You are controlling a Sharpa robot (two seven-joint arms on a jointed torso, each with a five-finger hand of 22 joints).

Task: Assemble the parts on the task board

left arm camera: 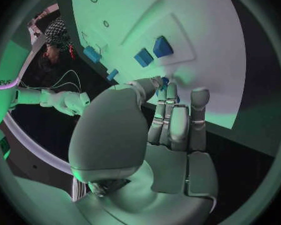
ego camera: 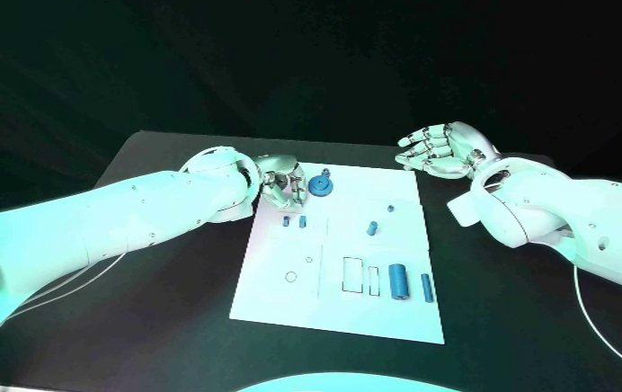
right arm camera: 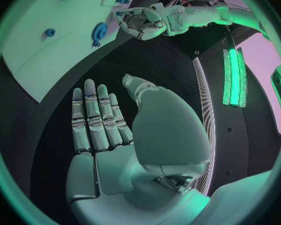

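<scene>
Pinching blue part point(left arm camera: 165, 81), left hand point(ego camera: 281, 185)

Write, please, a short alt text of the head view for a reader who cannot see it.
Two white robot arms reach over a black table towards a white task board. The left hand is at the board's far left corner beside a round blue part; the right hand hovers open off its far right corner. More small blue parts lie on the board.

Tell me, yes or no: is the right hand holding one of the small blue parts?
No. In the right wrist view the silver right hand is spread flat above the black table, with nothing in it.
</scene>
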